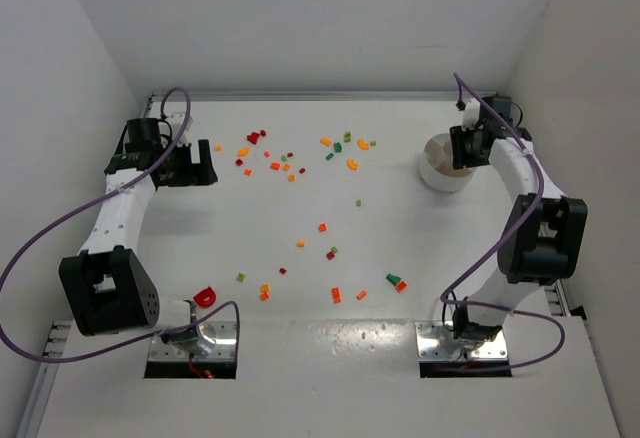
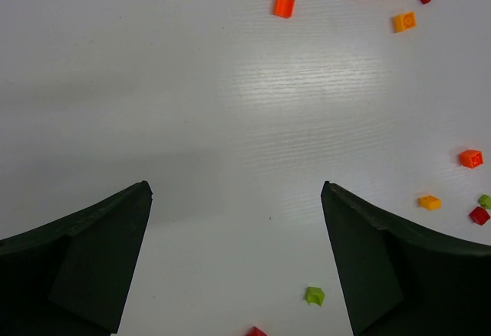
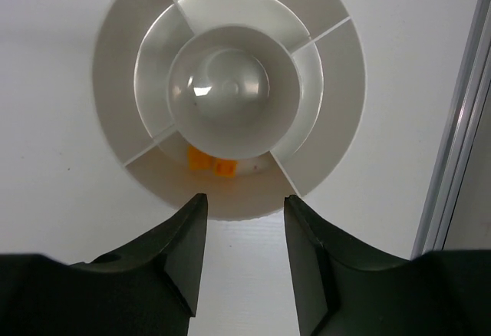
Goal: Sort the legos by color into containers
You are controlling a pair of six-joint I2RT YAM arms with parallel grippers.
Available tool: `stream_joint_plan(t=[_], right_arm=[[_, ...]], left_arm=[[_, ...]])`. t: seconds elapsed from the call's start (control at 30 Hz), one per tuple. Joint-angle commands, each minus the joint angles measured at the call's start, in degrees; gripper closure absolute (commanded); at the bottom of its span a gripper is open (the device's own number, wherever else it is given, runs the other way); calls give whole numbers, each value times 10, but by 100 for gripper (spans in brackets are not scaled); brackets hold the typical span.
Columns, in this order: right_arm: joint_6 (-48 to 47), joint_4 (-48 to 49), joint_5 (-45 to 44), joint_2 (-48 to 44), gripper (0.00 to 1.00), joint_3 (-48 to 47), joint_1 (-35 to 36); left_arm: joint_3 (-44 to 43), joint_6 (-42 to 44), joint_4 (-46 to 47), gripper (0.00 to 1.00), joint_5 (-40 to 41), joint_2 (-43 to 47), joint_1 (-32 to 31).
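My right gripper hangs over the near rim of the dish, jaws parted, nothing between them. Two orange legos lie in the nearest compartment. My left gripper is spread wide above the bench, where loose legos lie scattered.

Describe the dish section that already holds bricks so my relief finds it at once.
Start at the round white dish at the table's far-right corner. In the right wrist view, take the section just ahead of the jaws. It alone holds bricks, two orange ones against the central well; the others show none.
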State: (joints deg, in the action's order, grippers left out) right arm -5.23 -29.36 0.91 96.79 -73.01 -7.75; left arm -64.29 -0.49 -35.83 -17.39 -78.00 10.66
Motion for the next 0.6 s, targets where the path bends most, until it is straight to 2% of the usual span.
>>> stream_joint_plan(t=[0.0,0.13,0.17,0.23,0.27,0.33,0.37,0.57], right_arm=[[-20,-16,19,-42,55,-19,-2],[-69,-53,103,-83,59,-11,16],[-92,-67,175,-109,59,1,35],[-115,-105,214,-129,61,17,68],[-139,-126,231,-142,61,36,116],[-160,-126,236,-152,61,58,164],[-166,-126,236,-152,61,75,213],[-183,-110,218,-85,61,43,384]], left_arm=[[-5,-4,15,1,-10,1,8],[-5,-4,15,1,-15,7,8],[-5,-4,15,1,-15,7,8],[-5,-4,15,1,-15,7,8],[-5,-4,15,1,-15,7,8],[-5,-4,15,1,-20,7,8],[-5,-4,15,1,-27,7,8],[-10,1,9,1,-34,7,8]])
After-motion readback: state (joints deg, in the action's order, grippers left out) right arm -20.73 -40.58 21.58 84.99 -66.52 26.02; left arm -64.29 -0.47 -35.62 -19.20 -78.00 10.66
